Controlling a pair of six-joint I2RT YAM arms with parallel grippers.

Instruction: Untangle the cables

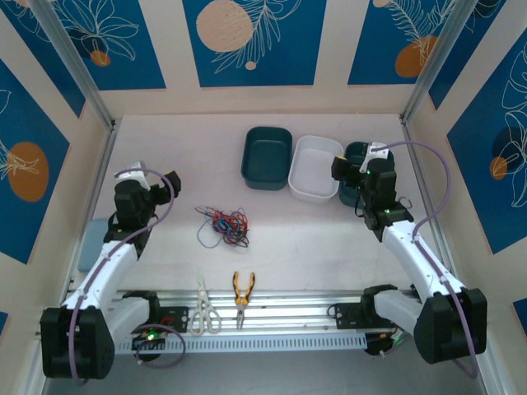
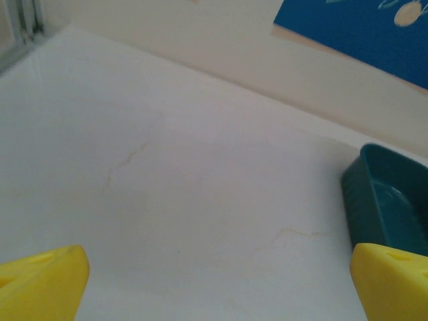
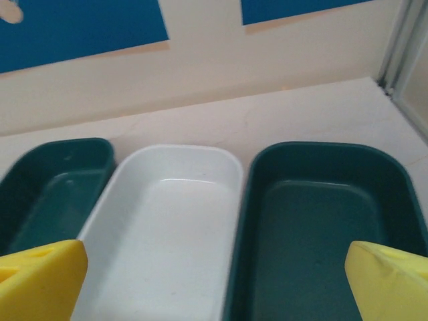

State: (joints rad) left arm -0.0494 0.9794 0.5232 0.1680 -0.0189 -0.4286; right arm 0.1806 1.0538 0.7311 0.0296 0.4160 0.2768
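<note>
Cables point(image 1: 224, 226) tangled mid-table, nothing touching them; judged not yet started. Left gripper point(image 1: 165, 188), jaws wide, left of tangle. Right gripper point(image 1: 350, 170), jaws wide, over far bins point(image 1: 266, 154). Next: reach in, pinch one strand.

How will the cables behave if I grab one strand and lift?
Probably floppy: the cables are thin wires in loose loops, so a lifted strand should sag. The whole clump likely follows, since red, blue and black strands cross. Probably light; a push may slide it across the table.
</note>
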